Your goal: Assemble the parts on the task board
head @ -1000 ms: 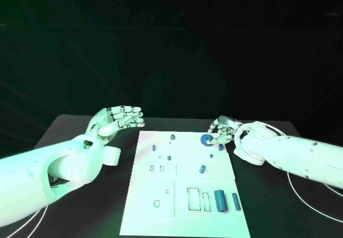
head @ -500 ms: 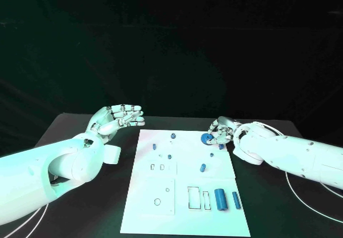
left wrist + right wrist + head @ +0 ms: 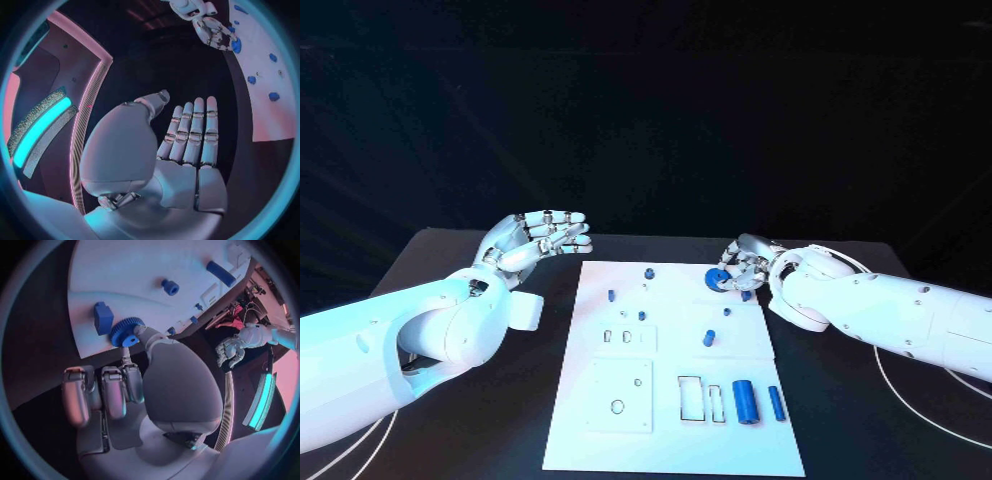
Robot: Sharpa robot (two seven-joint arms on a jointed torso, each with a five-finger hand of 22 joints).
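My right hand (image 3: 744,262) pinches gear (image 3: 717,280) at board (image 3: 675,400) far right edge. Left hand (image 3: 535,240) empty, fingers loosely apart. Risk: thin pinch, gear tilts, jams or drops.

No legible text, labels, brand marks, numbers or signs anywhere in these views. The task board (image 3: 678,375) carries only outlined shapes, rectangles and a small oval, with no lettering on them. The blue parts and the arms' white shells are unmarked as far as can be made out.
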